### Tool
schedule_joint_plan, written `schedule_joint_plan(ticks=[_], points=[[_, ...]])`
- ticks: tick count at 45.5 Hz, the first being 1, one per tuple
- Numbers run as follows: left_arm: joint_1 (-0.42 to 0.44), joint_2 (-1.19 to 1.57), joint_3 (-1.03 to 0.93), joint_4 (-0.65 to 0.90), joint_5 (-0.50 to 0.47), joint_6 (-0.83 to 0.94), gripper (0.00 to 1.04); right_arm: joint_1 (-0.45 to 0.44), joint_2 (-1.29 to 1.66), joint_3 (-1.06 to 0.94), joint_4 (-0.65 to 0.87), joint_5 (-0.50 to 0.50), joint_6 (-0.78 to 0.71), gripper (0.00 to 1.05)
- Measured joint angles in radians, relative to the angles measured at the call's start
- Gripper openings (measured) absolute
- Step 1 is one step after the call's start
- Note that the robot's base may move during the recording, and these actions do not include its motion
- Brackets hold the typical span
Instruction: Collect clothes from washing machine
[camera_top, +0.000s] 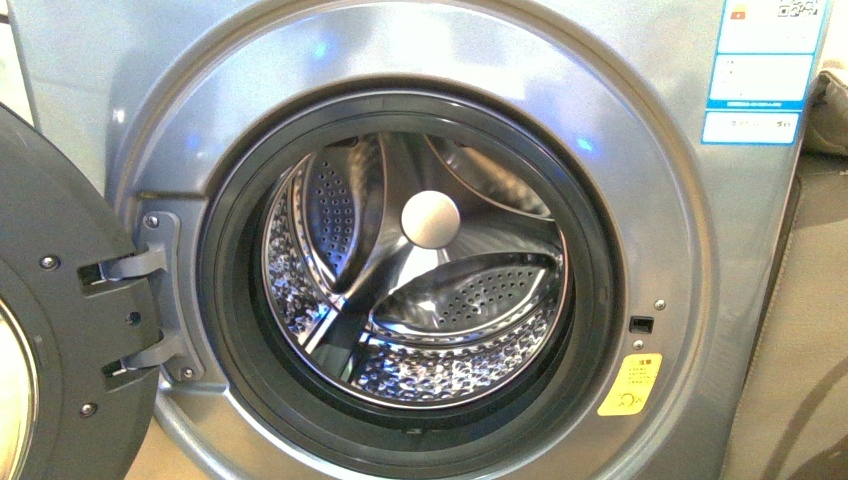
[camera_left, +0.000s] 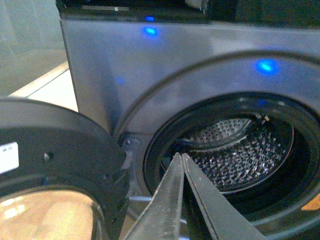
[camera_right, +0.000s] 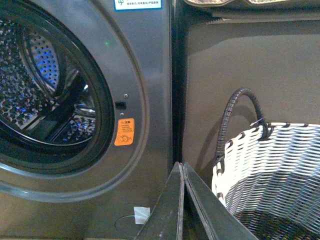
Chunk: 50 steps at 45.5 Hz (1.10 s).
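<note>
The grey washing machine (camera_top: 640, 180) fills the front view with its round door (camera_top: 60, 330) swung open to the left. Its perforated steel drum (camera_top: 420, 300) shows bare metal; no clothes show in any view. Neither arm appears in the front view. In the left wrist view my left gripper (camera_left: 180, 156) is shut with nothing in it, tips in front of the lower left of the drum opening (camera_left: 235, 150). My right gripper (camera_right: 181, 165) is also shut and empty, standing before the machine's lower right front (camera_right: 150, 100), beside the basket.
A woven white-grey-black basket (camera_right: 270, 170) with a dark looped handle (camera_right: 240, 110) stands to the right of the machine, against a dark panel (camera_right: 250, 65). The open door (camera_left: 55, 165) sticks out at the left. A yellow sticker (camera_top: 630, 385) sits right of the opening.
</note>
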Motion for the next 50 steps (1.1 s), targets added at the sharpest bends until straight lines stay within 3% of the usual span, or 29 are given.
schedule_joint_plan(ticks=[15, 28, 32, 38, 50], points=[[0.182, -0.192, -0.369, 0.121, 0.184, -0.005, 0.04, 0.000, -0.041, -0.051, 0.013, 0.000, 0.000, 0.02], [0.264, -0.301, -0.503, 0.149, 0.261, -0.005, 0.04, 0.000, -0.078, -0.090, 0.021, 0.000, 0.000, 0.02], [0.341, -0.332, -0.535, 0.149, 0.359, -0.005, 0.04, 0.000, -0.092, -0.112, 0.021, 0.000, 0.000, 0.02], [0.381, -0.370, -0.568, 0.150, 0.365, -0.005, 0.04, 0.000, -0.093, -0.112, 0.021, 0.000, 0.000, 0.02], [0.382, -0.431, -0.619, 0.148, 0.373, -0.005, 0.04, 0.000, -0.093, -0.112, 0.021, 0.000, 0.000, 0.02]])
